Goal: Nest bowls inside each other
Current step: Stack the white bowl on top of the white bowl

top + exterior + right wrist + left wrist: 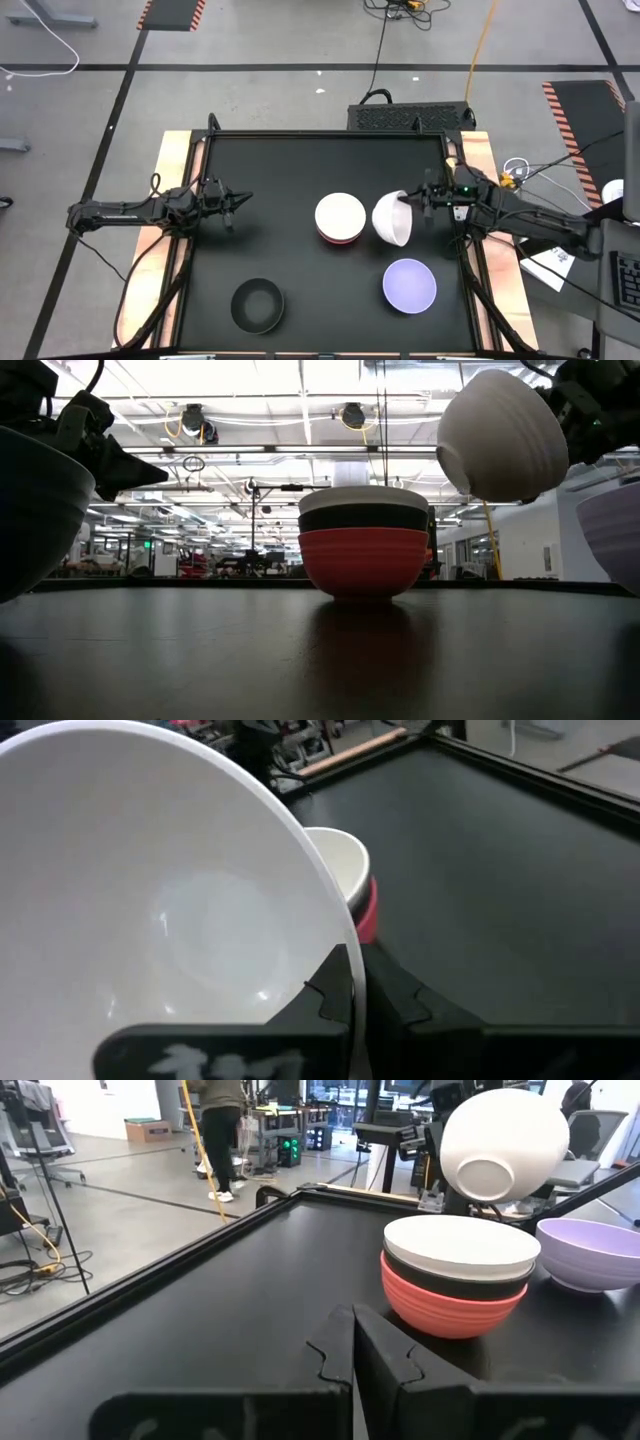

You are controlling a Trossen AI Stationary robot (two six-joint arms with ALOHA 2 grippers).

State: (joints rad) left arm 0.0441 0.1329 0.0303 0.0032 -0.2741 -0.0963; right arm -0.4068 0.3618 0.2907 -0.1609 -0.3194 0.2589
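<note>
Revealing the right gripper's (pixel 352 988) fingers pinching the white bowl's (pixel 150 900) rim.

overhead, table-level, two wrist cameras; shared bowl stack (pixel 339 218)

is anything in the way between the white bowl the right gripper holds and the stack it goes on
Nothing visible. The right gripper holds the white bowl tilted in the air just beside the stack, whose top white bowl is uncovered. The lavender bowl and the black bowl sit off to the side, clear of that path.
</note>
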